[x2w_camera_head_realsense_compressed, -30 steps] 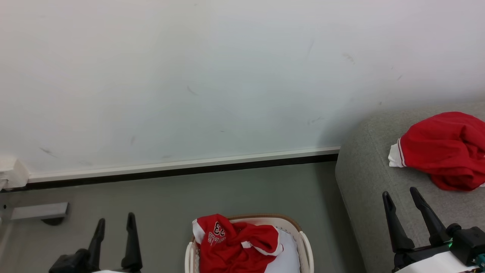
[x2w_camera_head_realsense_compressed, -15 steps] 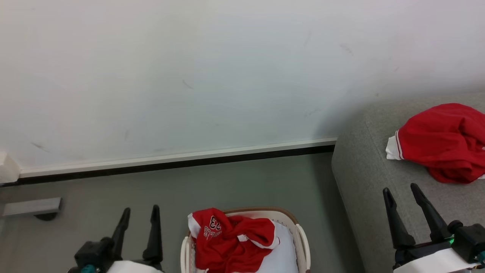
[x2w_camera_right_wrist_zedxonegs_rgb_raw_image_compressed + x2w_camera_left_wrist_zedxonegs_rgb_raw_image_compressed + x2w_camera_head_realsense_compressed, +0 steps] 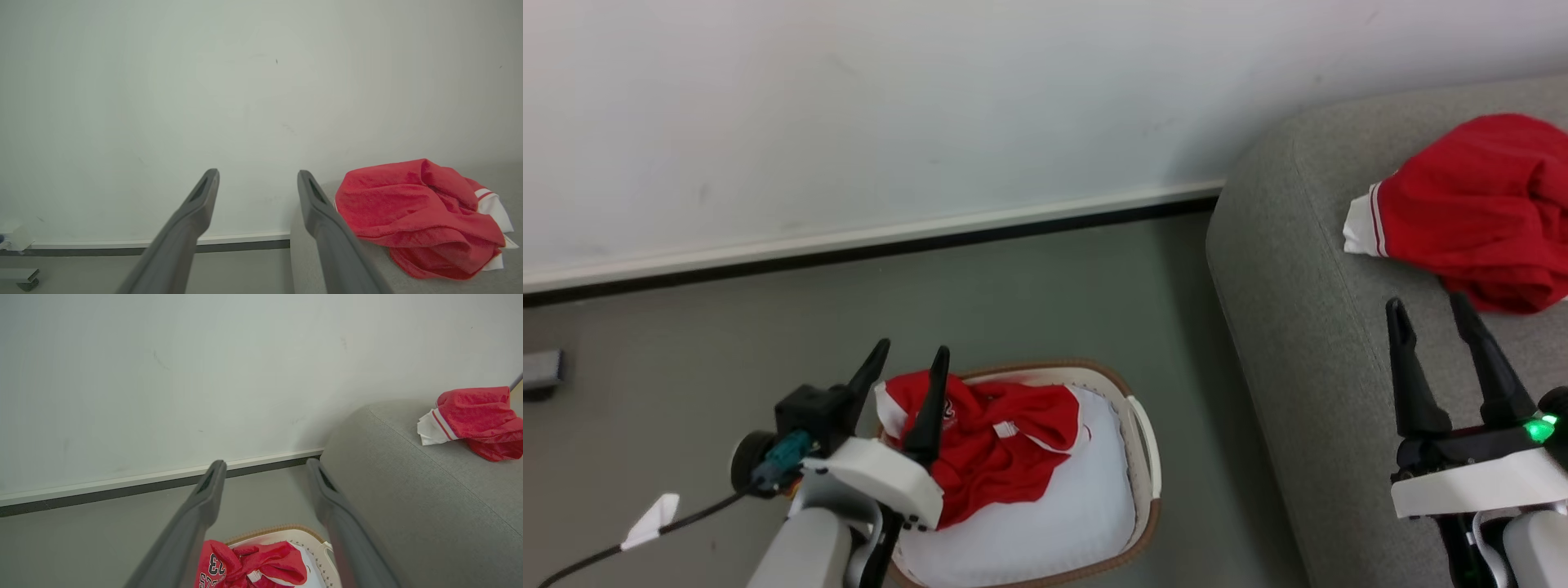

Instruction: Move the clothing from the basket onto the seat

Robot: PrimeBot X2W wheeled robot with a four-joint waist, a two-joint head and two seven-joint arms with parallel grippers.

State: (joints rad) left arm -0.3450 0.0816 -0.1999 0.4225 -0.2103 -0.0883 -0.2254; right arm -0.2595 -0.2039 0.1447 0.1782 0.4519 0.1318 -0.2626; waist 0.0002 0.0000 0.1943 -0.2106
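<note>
Clothing [image 3: 1005, 441] in basket [image 3: 1094, 377] below, seemingly between, spread left jaws

Soft, even indoor light falls from above, bright and without glare. The wall [image 3: 849, 98] is washed pale in the head view. In both wrist views it is greyer and dims toward the corners. A faint, diffuse shadow lies on the floor [image 3: 1168, 327] beside the seat [image 3: 1298, 327]. A green lamp [image 3: 1538, 428] glows on the right hand [image 3: 1427, 300]. In the wrist views the near fingers [image 3: 192, 531] look soft and out of focus, while the red clothing [image 3: 416, 216] shows crisp.
</note>
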